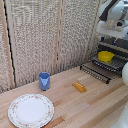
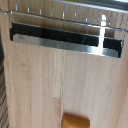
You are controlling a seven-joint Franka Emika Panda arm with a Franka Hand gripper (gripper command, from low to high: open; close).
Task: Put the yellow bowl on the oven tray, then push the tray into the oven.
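Note:
The yellow dish (image 1: 105,56) sits on the dark baking sheet (image 1: 116,63) at the mouth of the oven (image 1: 121,46), at the exterior view's right. The oven's door (image 1: 95,71) hangs open towards the table. My white arm (image 1: 113,19) hovers above the oven and the dish. The grabber is too blurred in the exterior view to make out, and no fingers show in the wrist view. That view looks down on the door's dark and silvery front edge (image 2: 65,37) and the wooden table (image 2: 45,85). The dish is out of the wrist view.
A flat orange block (image 1: 79,87) (image 2: 75,121) lies on the table in front of the open door. A blue cup (image 1: 44,80) stands further to the exterior view's left, and a large white patterned plate (image 1: 30,110) lies near the front. A slatted screen (image 1: 40,35) backs the table.

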